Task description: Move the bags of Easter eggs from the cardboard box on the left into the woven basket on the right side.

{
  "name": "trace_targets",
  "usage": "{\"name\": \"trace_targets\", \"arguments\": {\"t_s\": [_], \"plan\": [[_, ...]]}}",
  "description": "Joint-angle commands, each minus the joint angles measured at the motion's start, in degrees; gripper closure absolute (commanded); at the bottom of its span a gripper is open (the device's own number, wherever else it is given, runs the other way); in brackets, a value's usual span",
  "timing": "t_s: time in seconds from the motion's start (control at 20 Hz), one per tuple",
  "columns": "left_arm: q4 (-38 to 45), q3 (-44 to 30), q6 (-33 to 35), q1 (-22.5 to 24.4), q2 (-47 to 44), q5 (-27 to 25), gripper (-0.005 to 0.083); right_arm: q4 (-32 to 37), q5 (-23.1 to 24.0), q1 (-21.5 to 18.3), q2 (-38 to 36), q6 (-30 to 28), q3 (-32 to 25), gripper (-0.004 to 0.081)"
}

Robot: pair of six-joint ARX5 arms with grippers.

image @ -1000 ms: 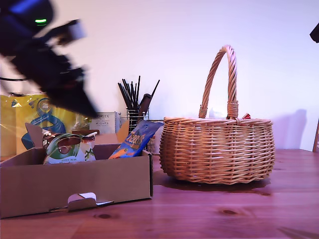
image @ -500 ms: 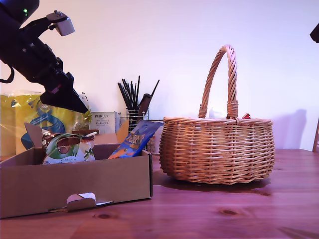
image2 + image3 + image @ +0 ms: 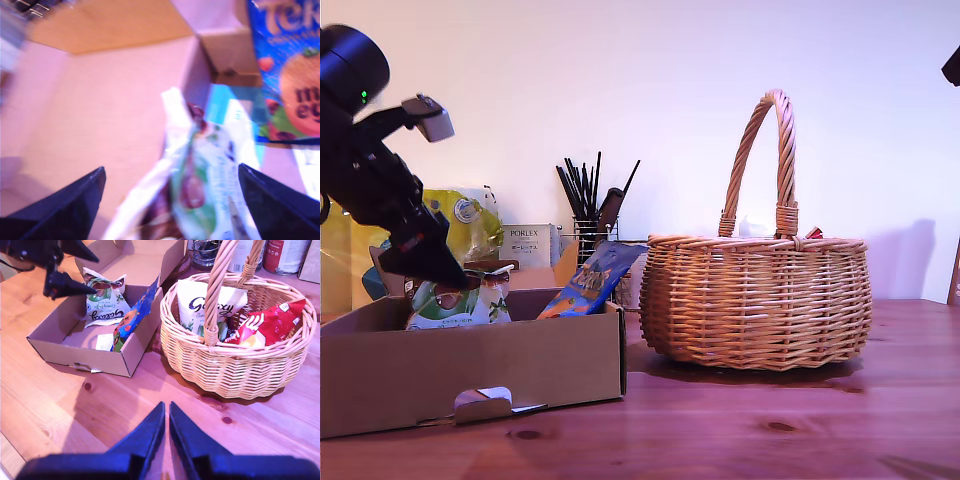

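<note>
Exterior view: my first gripper (image 3: 438, 272) hangs over the back part of the cardboard box (image 3: 470, 370), which sits at the exterior view's left on the wooden table (image 3: 770, 430). Its tips are just above the green-white Galaxy pouch (image 3: 455, 303), which stands in the box near the wall at that view's left. The blue Terry's pouch (image 3: 588, 280) leans on the box wall nearest the woven basket (image 3: 757, 300), which stands just beside the box at the exterior view's right.

First wrist view: jaws spread wide, nothing between the pads yet. The green-white pouch (image 3: 200, 185) sits straight ahead between the fingertips, its crimped top pointing up at the camera and its long axis running away from the wrist, roughly crosswise to the line the jaws shut along. Blue pouch (image 3: 290, 70) lies beyond it, clear of the jaws. Judged: a short straight drop should put the pads either side of the crimp.

Second wrist view: my second gripper (image 3: 168, 432) has its fingers pressed together, empty, over bare table well in front of box and basket. White Galaxy bag (image 3: 210, 307) and red bag (image 3: 267, 322) already lie in the basket; two pouches remain in the box. My first gripper is far the nearer to them.
</note>
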Motion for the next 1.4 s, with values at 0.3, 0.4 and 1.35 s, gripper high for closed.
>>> {"name": "trace_targets", "arguments": {"t_s": [0.3,0.4,1.35], "plan": [[-6.0,-0.3,-0.5,-0.3,5.2,0.4,-0.0002,0.4,-0.2,0.2,0.0,-0.3,0.6,0.0782],[-7.4,-0.3,-0.8,-0.6,5.5,0.4,-0.0002,0.4,-0.2,0.2,0.0,-0.3,0.6,0.0782],[-7.8,-0.2,-3.3,-6.6,12.0,-1.0,0.0013,0.5,-0.2,0.2,0.0,-0.3,0.6,0.0782]]}}
